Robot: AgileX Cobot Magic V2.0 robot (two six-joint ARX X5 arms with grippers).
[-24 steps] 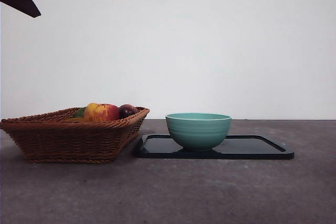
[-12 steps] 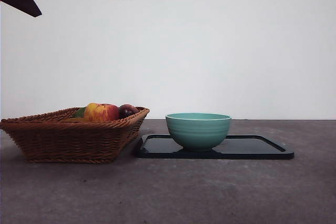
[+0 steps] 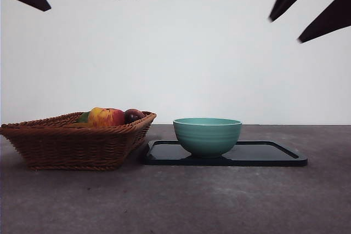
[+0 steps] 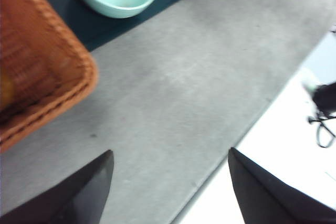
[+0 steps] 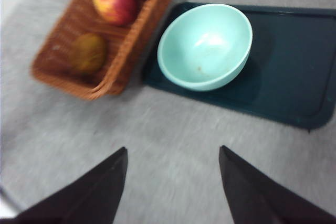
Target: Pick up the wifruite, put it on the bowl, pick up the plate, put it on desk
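Right wrist view shows the right gripper (image 5: pixel 173 182) high over the desk (image 5: pixel 173 129), jaws spread and empty. What looks like the kiwi (image 5: pixel 88 52) lies in the basket (image 5: pixel 128 51), beside the bowl (image 5: pixel 205 45) on the tray (image 5: pixel 294 72). Picking hasn't begun; next comes a descent to the rim of the bowl. The left gripper (image 4: pixel 170 187) hangs open too.

Bowl (image 3: pixel 207 136) on tray (image 3: pixel 274 154), basket (image 3: pixel 77 140) left, fruit inside
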